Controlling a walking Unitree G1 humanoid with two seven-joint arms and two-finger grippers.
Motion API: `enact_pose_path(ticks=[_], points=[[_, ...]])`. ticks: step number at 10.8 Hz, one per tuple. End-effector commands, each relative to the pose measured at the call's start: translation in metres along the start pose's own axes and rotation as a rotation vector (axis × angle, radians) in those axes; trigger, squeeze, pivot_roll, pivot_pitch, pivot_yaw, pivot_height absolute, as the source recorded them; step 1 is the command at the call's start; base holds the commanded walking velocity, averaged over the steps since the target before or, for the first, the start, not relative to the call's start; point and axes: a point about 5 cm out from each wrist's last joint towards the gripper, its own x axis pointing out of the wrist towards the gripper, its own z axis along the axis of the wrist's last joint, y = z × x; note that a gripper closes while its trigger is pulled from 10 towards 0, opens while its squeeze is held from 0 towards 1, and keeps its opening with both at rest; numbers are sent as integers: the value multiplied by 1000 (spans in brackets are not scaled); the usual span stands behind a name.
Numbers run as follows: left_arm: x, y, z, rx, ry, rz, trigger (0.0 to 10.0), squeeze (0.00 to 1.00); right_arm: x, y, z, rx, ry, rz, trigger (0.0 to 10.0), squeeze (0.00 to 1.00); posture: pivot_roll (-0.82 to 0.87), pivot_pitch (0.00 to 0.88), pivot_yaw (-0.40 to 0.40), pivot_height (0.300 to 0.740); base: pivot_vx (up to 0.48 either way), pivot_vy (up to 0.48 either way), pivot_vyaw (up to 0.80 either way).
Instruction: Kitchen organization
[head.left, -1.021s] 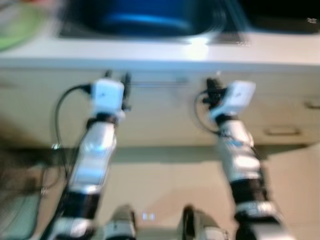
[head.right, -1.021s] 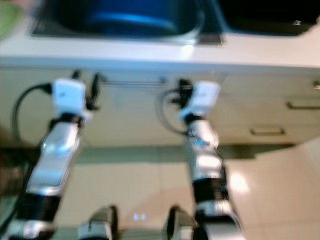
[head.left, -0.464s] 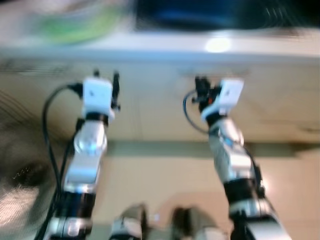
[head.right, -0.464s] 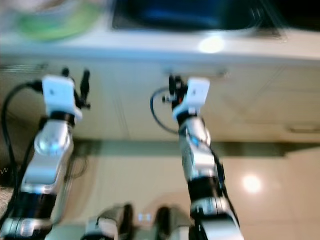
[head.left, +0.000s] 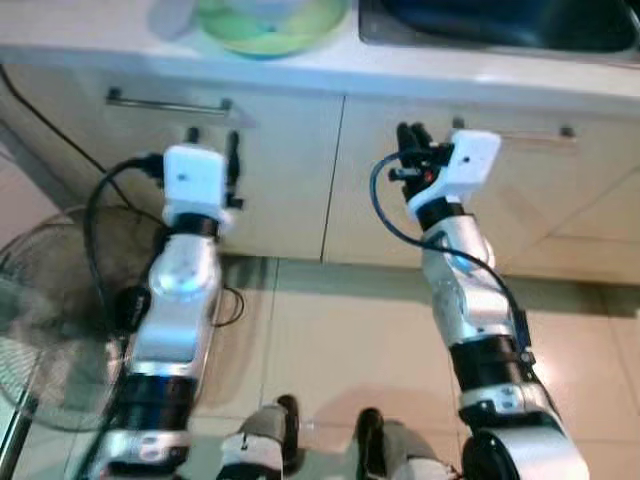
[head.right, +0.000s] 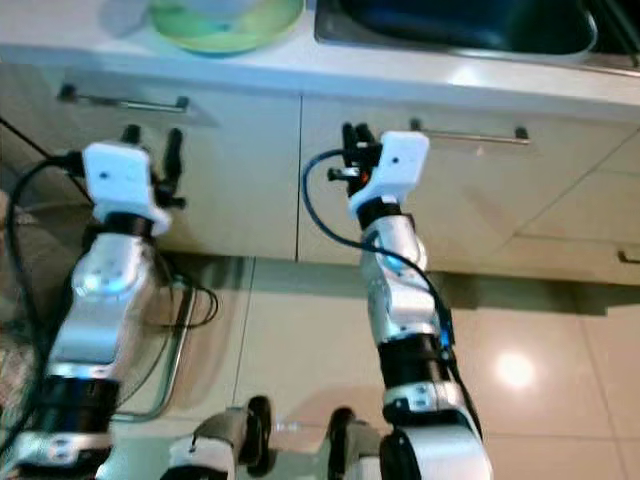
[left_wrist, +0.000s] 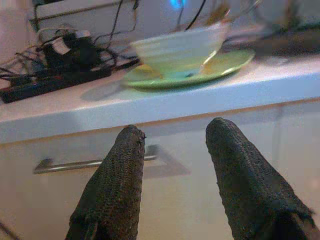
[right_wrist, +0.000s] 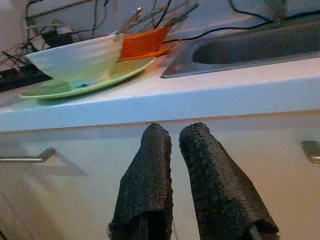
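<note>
Right, head views: both arms raised before the cabinet doors (head.left: 285, 170), below the counter edge; green plate (head.left: 272, 22) on top, sink (head.right: 455, 25) beside it. Left wrist view: left gripper (left_wrist: 172, 145) spread wide, empty, aimed under the plate and the white bowl (left_wrist: 177, 50) on it. Right wrist view: right gripper (right_wrist: 176, 145) nearly closed, empty. Risk, as I judge it: lifting from this low, the fingers catch the counter lip or knock the bowl off the plate.

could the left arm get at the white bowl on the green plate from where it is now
Probably yes. The left gripper is open, below the counter edge, facing the cabinet. The white bowl sits on the green plate just above with the counter edge between, so it must rise first.
</note>
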Motion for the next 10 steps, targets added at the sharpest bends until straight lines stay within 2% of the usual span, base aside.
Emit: enact_pose_path(ticks=[1,7,10], points=[[-1,-7,-1,-7,0,-36,10000,0,-4,-5,-2,5,-1,-24,10000,0,127,232,-27,740,0,0,0],[-1,-11,-9,-1,28,-52,10000,0,-9,-8,-15,-5,44,-36,10000,0,124,228,-23,740,0,0,0],[0,-11,-7,2,16,-50,10000,0,-8,-6,-12,-13,31,-33,10000,0,117,218,-21,740,261,0,0]])
